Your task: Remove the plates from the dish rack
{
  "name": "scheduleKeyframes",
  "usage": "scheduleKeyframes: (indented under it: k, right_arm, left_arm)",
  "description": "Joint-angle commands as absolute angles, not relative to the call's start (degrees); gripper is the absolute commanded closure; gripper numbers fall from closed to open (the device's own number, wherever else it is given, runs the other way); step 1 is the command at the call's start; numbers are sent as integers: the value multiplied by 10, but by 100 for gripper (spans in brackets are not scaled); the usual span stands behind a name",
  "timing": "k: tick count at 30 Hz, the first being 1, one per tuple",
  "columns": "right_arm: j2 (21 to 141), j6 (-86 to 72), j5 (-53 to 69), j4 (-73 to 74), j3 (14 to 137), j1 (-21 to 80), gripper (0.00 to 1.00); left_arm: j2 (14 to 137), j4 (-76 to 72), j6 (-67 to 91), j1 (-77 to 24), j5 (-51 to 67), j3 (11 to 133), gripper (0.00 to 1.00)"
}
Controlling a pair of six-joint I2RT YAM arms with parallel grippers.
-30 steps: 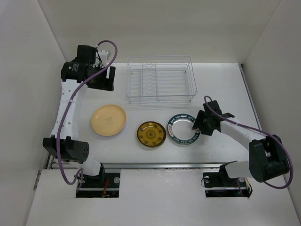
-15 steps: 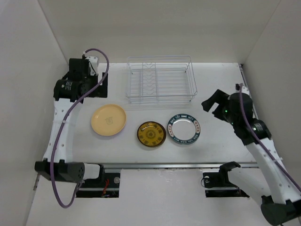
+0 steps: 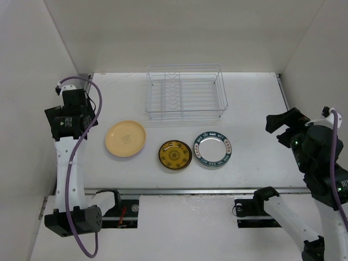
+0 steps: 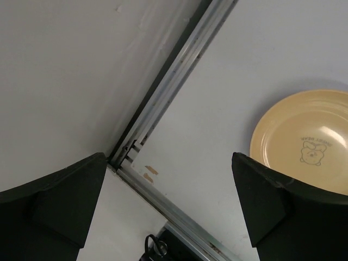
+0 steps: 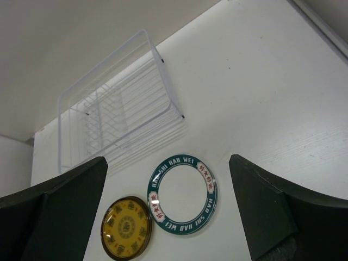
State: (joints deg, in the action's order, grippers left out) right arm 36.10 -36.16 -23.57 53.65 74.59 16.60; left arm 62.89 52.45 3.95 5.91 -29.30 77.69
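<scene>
The dish rack, a white wire basket, stands at the back middle of the table with nothing in its slots; it also shows in the right wrist view. Three plates lie flat in a row in front of it: a pale yellow plate, a small dark-gold patterned plate, and a white plate with a teal rim. My left gripper hangs open near the left wall, holding nothing. My right gripper is raised at the right, open, holding nothing.
A metal rail runs along the table's left edge beside the side wall. The enclosure's white walls close in on three sides. The arm bases sit at the near edge.
Both arms pulled away from the middle: the left swung from beside the rack toward the left wall, the right rose and drew back right from the teal-rimmed plate. Both jaws opened wider.
</scene>
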Motion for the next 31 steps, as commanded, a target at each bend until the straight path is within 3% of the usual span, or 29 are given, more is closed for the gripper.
scheduleKeyframes:
  k: [1, 31]
  right_arm:
    - [358, -352, -262, 555, 747, 171, 0]
    - [287, -326, -263, 533, 726, 171, 0]
  left_arm:
    - [600, 504, 56, 63, -316, 778, 0]
    - [595, 510, 56, 63, -277, 773, 0]
